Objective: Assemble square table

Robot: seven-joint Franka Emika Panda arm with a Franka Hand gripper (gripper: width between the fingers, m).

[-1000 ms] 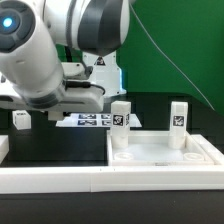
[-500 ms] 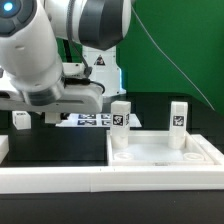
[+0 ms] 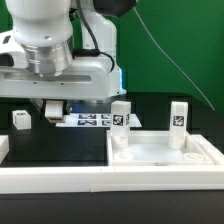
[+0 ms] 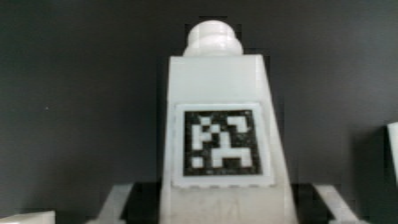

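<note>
- Exterior view: the gripper (image 3: 54, 112) hangs low over the black table (image 3: 60, 140), on the exterior view's left side. It is closed on a white held leg (image 3: 53, 106).
- Only a small bit of the held leg shows here, so I cannot tell which way it points.
- The table top (image 3: 165, 160) lies flat on the exterior view's right, closer to the camera than the gripper. I think the held leg has to go that way.
- Two legs stand up on its far side: the left standing leg (image 3: 120, 116) and the right standing leg (image 3: 178, 116). The near side has no legs on it.
- A loose leg (image 3: 20, 120) sits on the exterior view's left, apart from the gripper. The marker board (image 3: 90, 121) lies between the gripper and the left standing leg.
- The left standing leg is in the way, so I think there is little room to pass.
- Wrist view: the held leg (image 4: 217, 120) runs up the middle of the picture. One end sits between the jaws of the gripper (image 4: 217, 205).
- Its long side runs straight out from the jaws to a round tip. Its tag faces the camera, with the black table behind.
</note>
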